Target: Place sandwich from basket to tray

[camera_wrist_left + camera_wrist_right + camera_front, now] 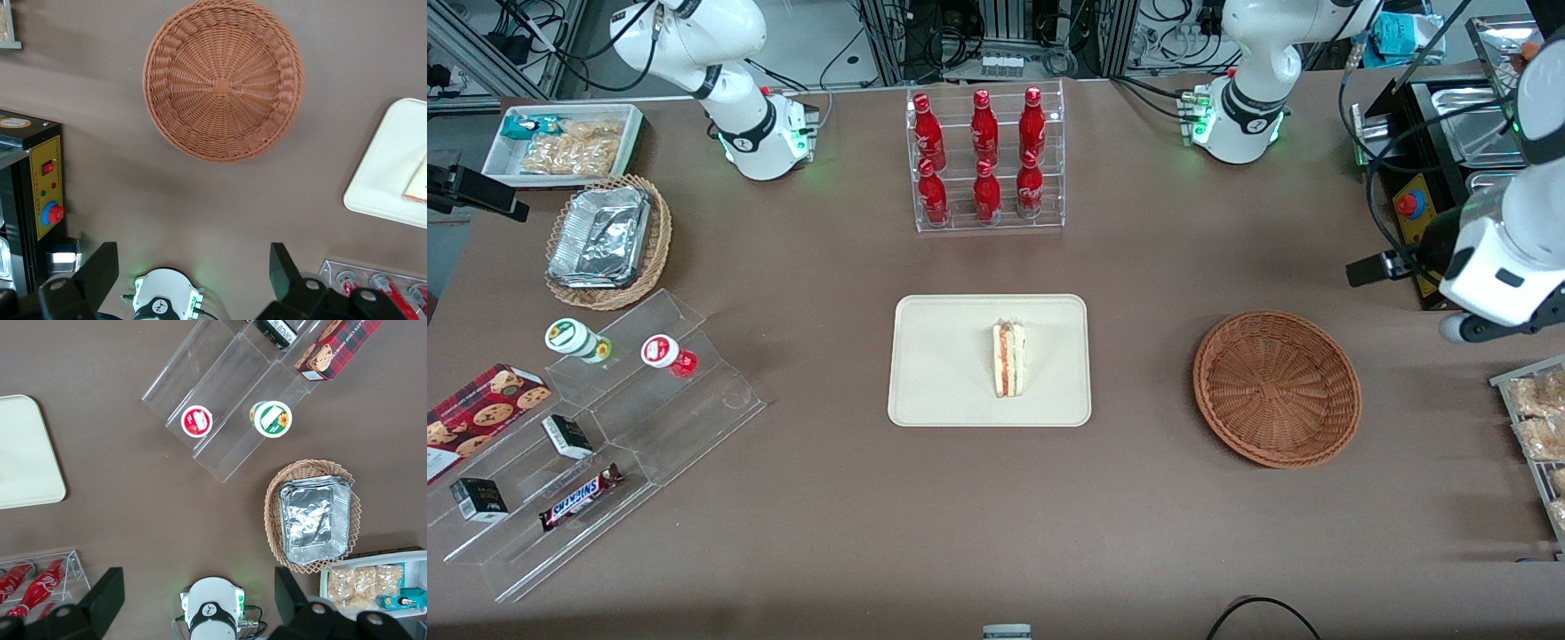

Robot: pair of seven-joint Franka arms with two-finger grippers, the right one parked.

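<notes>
The sandwich (1009, 358), a wrapped pale wedge with red-orange and green filling, lies on the cream tray (943, 356) at the table's middle. In the left wrist view only its edge (419, 183) shows on the tray (387, 167). The round reddish-brown basket (1276, 387) stands empty beside the tray, toward the working arm's end. My gripper (193, 270) is open and holds nothing. It hangs high above the bare table, apart from the basket (223, 80). The arm's white wrist (1498, 276) shows at the working arm's end.
A clear rack of red bottles (987, 160) stands farther from the front camera than the tray. A black control box (1414, 204) and a snack rack (1538, 427) flank the working arm. Acrylic steps (605, 418), a tan foil-filled basket (605, 240) and a white bin (565, 142) lie toward the parked arm's end.
</notes>
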